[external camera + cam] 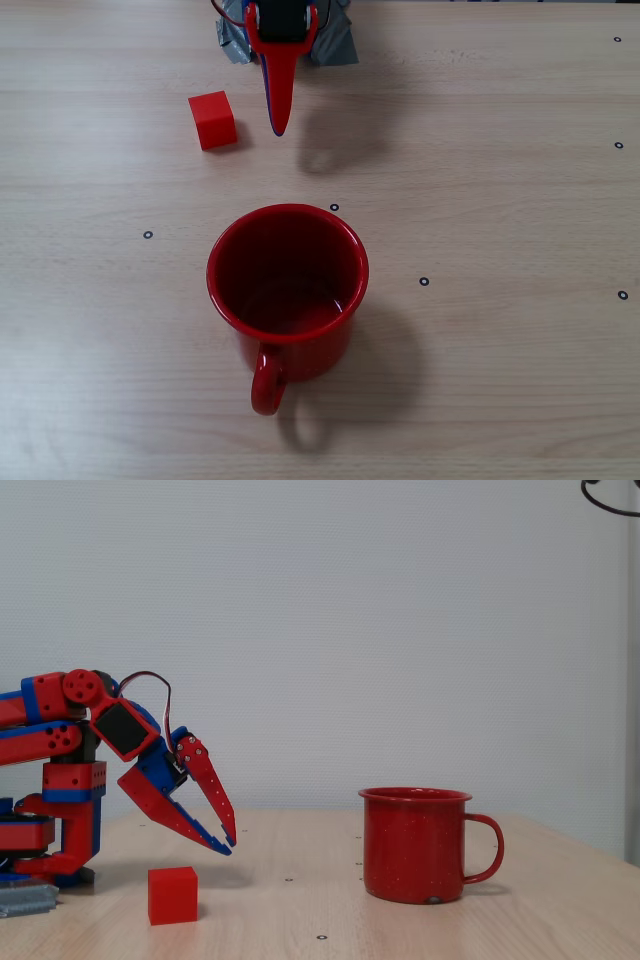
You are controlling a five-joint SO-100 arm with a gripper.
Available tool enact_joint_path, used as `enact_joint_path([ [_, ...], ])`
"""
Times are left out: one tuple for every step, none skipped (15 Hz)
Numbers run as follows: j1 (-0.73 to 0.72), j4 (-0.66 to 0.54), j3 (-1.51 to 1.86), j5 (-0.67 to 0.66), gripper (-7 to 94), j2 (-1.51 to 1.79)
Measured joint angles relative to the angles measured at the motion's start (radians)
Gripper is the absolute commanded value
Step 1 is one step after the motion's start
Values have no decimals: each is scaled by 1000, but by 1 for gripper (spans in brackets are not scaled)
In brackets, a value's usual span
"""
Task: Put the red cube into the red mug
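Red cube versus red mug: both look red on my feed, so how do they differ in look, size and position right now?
The red cube is small, matte, orange-red and sharp-edged; the red mug is far larger, glossy, deeper red and round, with a loop handle. The cube is solid; the mug stands upright, open and empty. In the overhead fixed view the cube sits just left of the gripper; the mug stands apart, nearer the camera. Both rest on the wooden table, untouched.

cube [212, 119] left of claw [279, 122], mug [287, 290] nearer camera
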Motion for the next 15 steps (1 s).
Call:
enact_joint_path([
  [0,0,0,0,0,0],
  [0,0,0,0,0,0],
  [0,0,0,0,0,0],
  [0,0,0,0,0,0],
  [0,0,0,0,0,0],
  [0,0,0,0,0,0],
  [0,0,0,0,0,0],
  [0,0,0,0,0,0],
  [0,0,0,0,0,0],
  [0,0,0,0,0,0],
  [3,0,0,0,0,0],
  [11,0,0,0,0,0],
  [17,0,0,-2,0,0],
  [29,11,0,0,0,0],
  [35,38,-12,-2,0,0],
])
